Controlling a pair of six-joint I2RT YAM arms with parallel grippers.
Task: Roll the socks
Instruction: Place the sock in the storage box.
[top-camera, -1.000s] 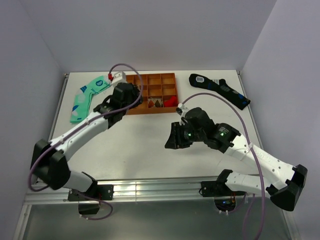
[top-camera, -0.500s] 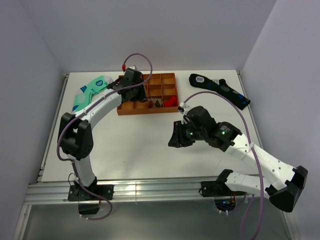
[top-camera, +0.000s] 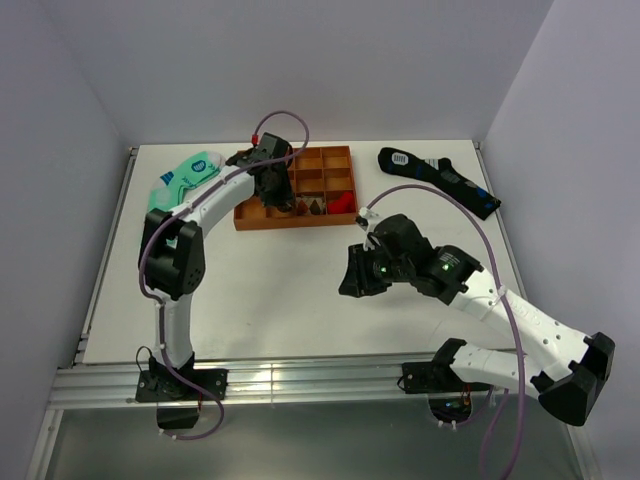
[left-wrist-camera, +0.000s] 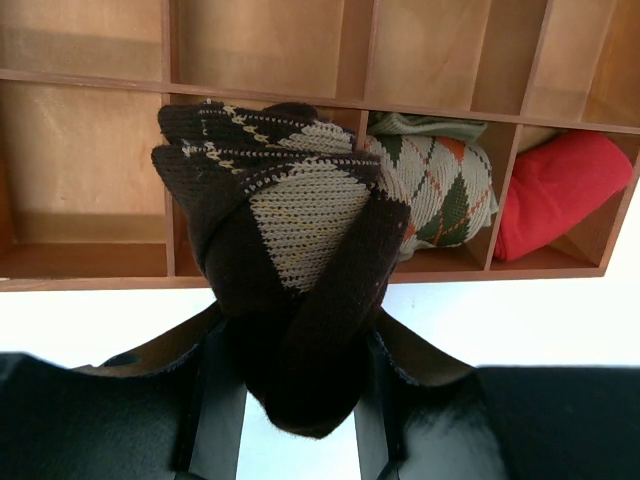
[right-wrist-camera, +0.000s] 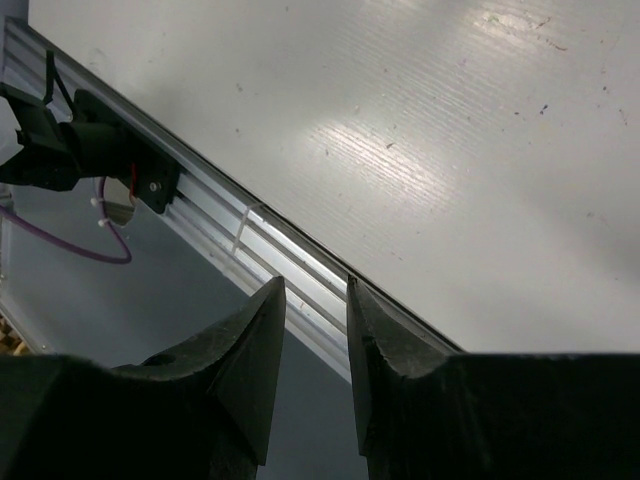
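A white table (top-camera: 300, 300) is filling most of the top view, with both arms reaching out from its near edge. The left arm (top-camera: 205, 212) is stretching toward the far side, and the right arm (top-camera: 510, 305) is bending in low over the middle right of the table. A wooden divider tray (top-camera: 320, 150) is sitting at the far centre. A mint-green sock (top-camera: 180, 180) is lying flat just left of the tray, and a black-navy sock (top-camera: 440, 178) is lying well apart from it on the far right.

The left gripper (left-wrist-camera: 297, 345) is gripping the socks (left-wrist-camera: 300, 220), a rolled brown argyle bundle. Its fingers (left-wrist-camera: 205, 380) are standing part-way apart, pressing against the dark end of the roll from both sides. The bundle is hanging over the near row of the tray, at the compartment just left of the one with a green and orange argyle roll (left-wrist-camera: 440, 190). Whether the bundle is touching the tray I cannot tell. A red item (left-wrist-camera: 560, 195) is sitting one compartment further right.

The right gripper (right-wrist-camera: 315, 295) is pointing down at the table's near edge and its metal rail (right-wrist-camera: 215, 225). Its fingers (right-wrist-camera: 255, 350) are standing a narrow slit apart, gripping nothing.
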